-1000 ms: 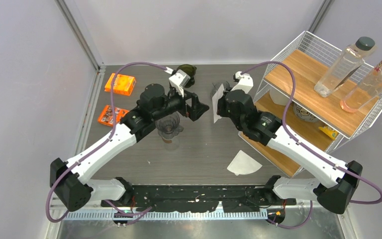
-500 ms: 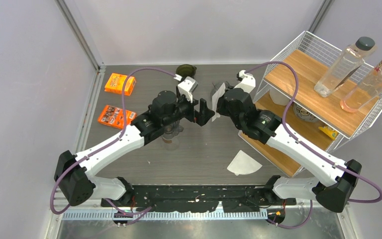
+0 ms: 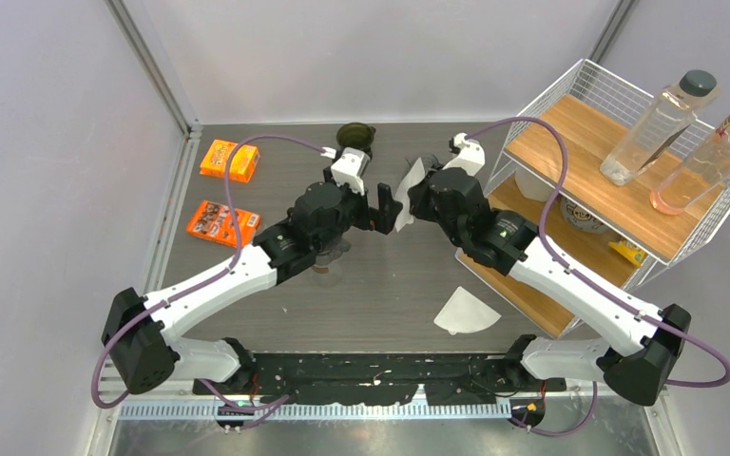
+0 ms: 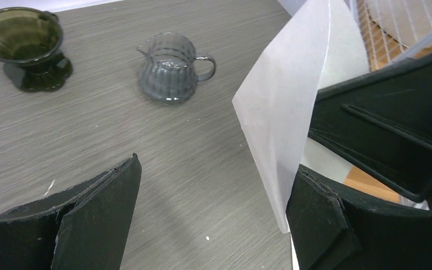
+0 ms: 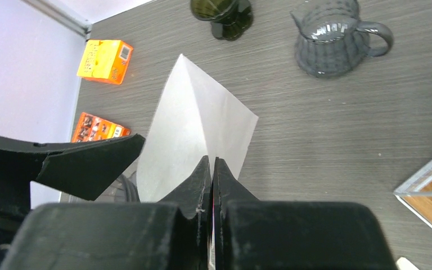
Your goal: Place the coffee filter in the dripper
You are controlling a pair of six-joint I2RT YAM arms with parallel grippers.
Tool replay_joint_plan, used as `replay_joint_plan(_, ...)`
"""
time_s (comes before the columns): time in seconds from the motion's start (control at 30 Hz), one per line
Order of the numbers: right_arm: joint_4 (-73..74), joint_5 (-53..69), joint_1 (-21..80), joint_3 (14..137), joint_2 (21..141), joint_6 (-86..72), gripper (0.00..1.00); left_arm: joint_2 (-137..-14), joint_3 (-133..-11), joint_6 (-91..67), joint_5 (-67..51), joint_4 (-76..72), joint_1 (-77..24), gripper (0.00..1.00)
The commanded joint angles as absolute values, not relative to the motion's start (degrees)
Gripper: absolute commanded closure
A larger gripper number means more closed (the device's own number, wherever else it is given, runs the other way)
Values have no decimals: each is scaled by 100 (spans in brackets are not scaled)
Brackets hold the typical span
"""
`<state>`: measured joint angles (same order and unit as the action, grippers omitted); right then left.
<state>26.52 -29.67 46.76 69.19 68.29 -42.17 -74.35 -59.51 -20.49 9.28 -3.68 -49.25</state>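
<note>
White paper folded into a cone, the coffee filter [image 5: 194, 112] is pinched at its lower edge by the right gripper [image 5: 211, 163]. That gripper's two black fingers are pressed together on the paper and hold it upright above the middle of the grey wood-grain table [image 4: 90, 129]. The left gripper [image 4: 216, 169] faces it with its jaws wide apart. The filter's edge lies inside that gap, just beside the finger on the right of the left wrist view, though contact cannot be made out. The other finger is well apart from the paper. The dark green glass dripper [image 4: 25, 45] stands upright at the far side of the table, with a ribbed clear glass jug [image 4: 171, 67] near it, not touching. A second white paper filter [image 3: 466, 312] lies flat near the front edge, beside the wire rack with wooden shelves [image 3: 561, 133]. A printed orange-and-yellow box [image 3: 229, 160] and a printed orange packet [image 3: 217, 220] lie on the table's left side.
</note>
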Motion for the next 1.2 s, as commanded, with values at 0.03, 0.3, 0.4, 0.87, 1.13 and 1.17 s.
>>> replay_joint_plan(0.03,1764,-2364,4685,6743,6712,-3645,95,-7182,-5928,-2177,1612,-779,-4957,0)
replay_joint_plan(0.3,1396,-2181,4685,6477,6613,-3380,95,-7319,-6150,-2189,1746,-593,-4983,1)
replay_joint_plan(0.4,1240,-2066,4686,6433,6593,-3313,95,-7428,-6268,-2180,1582,-534,-4991,8)
replay_joint_plan(0.87,1287,-2211,4685,6455,6581,-3149,95,-7793,-6694,-2068,1411,-302,-5076,53)
replay_joint_plan(1.13,1521,-2359,4689,6566,6693,-3047,95,-7796,-6771,-1852,1550,-138,-5089,78)
replay_joint_plan(1.17,1609,-2433,4681,6574,6708,-3029,95,-7788,-6792,-1771,1586,-96,-5089,80)
